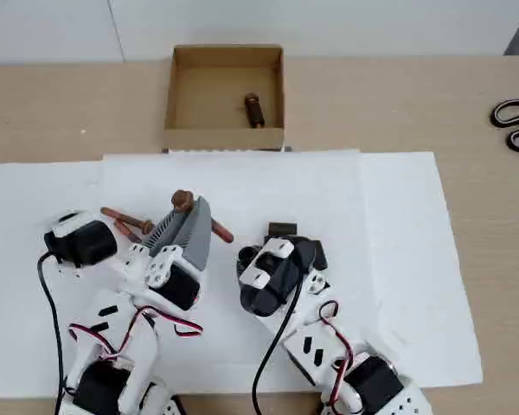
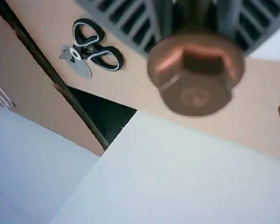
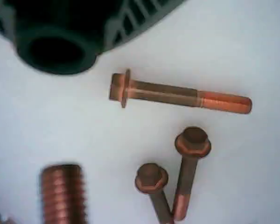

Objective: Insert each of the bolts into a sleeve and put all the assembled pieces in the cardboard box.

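My left gripper [image 1: 189,218] is shut on a copper bolt [image 1: 182,201], whose hex head [image 2: 195,74] sticks out past the grey ribbed fingers [image 2: 126,18], above the white sheet. My right gripper [image 1: 281,235] is shut on a black sleeve [image 3: 55,49], its open bore facing the camera. Three loose bolts lie on the sheet: one flat [image 3: 177,95] and two crossing [image 3: 189,163]; in the high view they lie beside the left gripper [image 1: 125,219]. A threaded bolt end [image 3: 61,193] shows close and blurred. The cardboard box [image 1: 225,137] at the back holds one assembled piece [image 1: 254,110].
A white sheet [image 1: 398,259] covers the wooden table in front of the box. Black-handled scissors [image 1: 515,123] lie at the far right edge of the table. Both arm bases and their cables crowd the near edge.
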